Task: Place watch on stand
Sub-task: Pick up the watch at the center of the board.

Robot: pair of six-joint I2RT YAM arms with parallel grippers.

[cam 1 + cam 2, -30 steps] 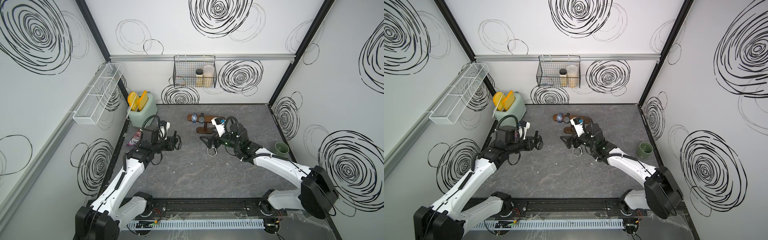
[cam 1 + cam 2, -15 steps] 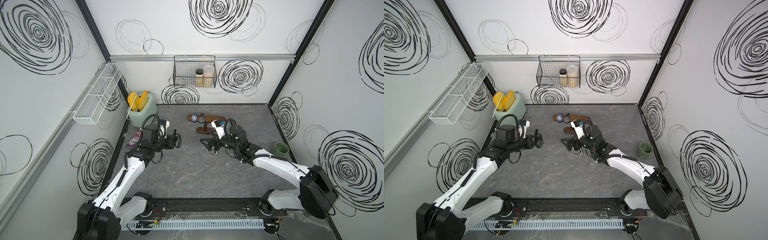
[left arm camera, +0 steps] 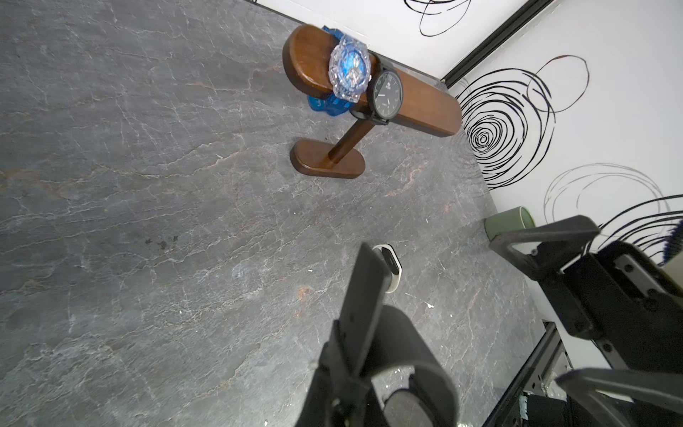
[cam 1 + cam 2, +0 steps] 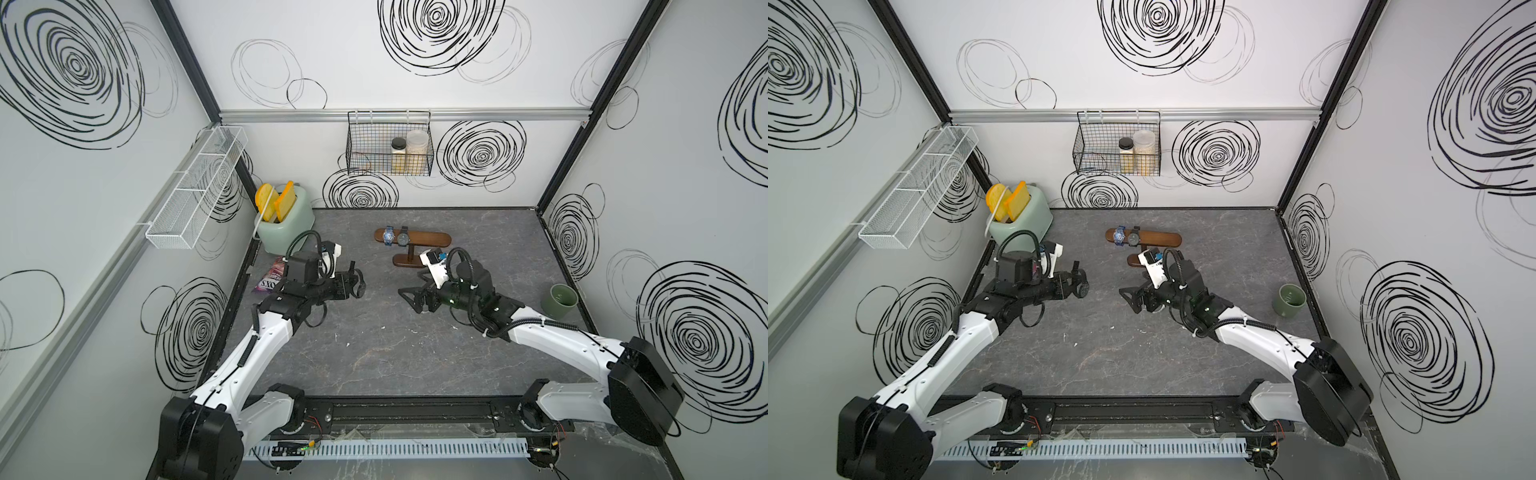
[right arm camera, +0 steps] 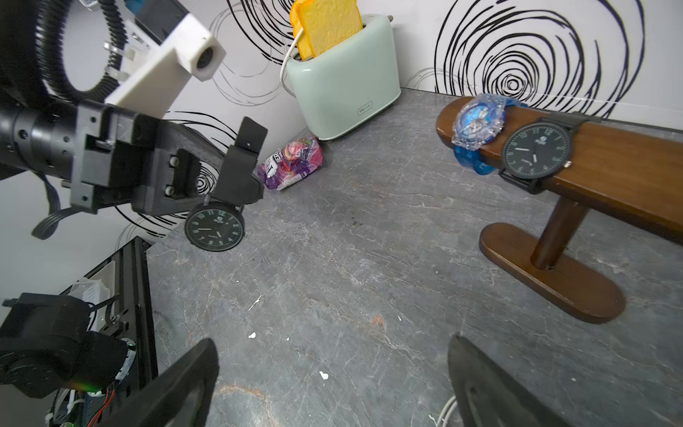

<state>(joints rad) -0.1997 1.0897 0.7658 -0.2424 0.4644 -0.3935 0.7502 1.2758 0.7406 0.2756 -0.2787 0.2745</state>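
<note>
A black round-faced watch [image 5: 214, 229] hangs above the table, its strap [image 3: 364, 295] pinched in my left gripper [image 4: 355, 282], which is shut on it. The dark brown stand [image 4: 432, 240] is at the back centre in both top views. A blue watch [image 4: 389, 235] and a second black watch [image 4: 403, 238] are wrapped around its bar. My right gripper [image 4: 411, 297] hovers open in front of the stand's base [image 3: 327, 164], facing the left gripper, with nothing between its fingers [image 5: 184, 384]. A white band with a dark screen [image 3: 391, 260] lies on the table near it.
A mint toaster [image 4: 286, 228] with yellow toast stands at the back left, a purple snack bag [image 4: 272, 278] in front of it. A green cup [image 4: 563, 299] sits by the right wall. A black wire basket [image 4: 388, 145] and a white mesh rack [image 4: 195, 195] hang on the walls.
My right gripper has drifted slightly toward the front, still open. The left gripper with the watch has hardly moved.
</note>
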